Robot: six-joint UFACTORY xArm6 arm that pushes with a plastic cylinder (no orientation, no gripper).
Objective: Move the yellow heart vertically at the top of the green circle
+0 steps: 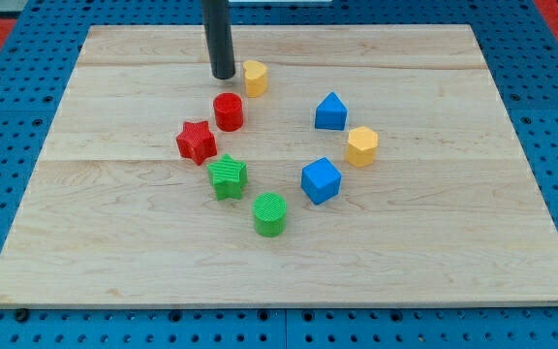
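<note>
The yellow heart lies near the top of the wooden board, a little left of centre. My tip stands just to the heart's left, close beside it. The green circle sits well below, toward the view's bottom, slightly right of the heart's column. The red circle lies just below my tip.
A red star and a green star lie left of the green circle. A blue pointed block, a yellow hexagon and a blue cube stand at the right.
</note>
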